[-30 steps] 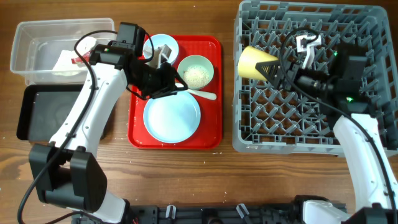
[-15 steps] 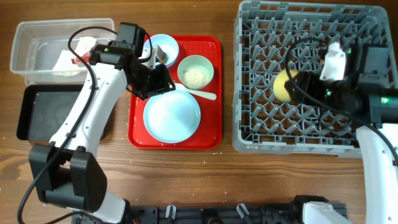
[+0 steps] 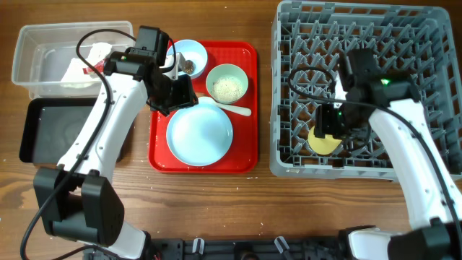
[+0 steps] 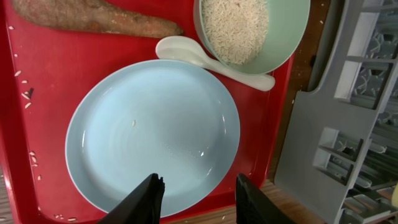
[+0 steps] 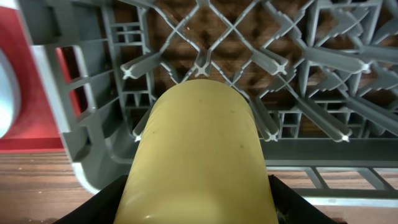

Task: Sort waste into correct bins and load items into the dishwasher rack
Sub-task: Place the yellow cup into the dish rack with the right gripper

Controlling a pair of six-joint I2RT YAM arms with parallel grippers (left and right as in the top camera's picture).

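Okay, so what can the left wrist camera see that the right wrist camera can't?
Only the left wrist view shows the whole pale-blue plate, the bowl of rice, the white spoon lying between them, the brown food piece and the open left gripper over the plate's rim. Only the right wrist view clearly shows the yellow cup, clamped in the right gripper. Both show the grey dishwasher rack, part of the red tray and some of the wooden table.
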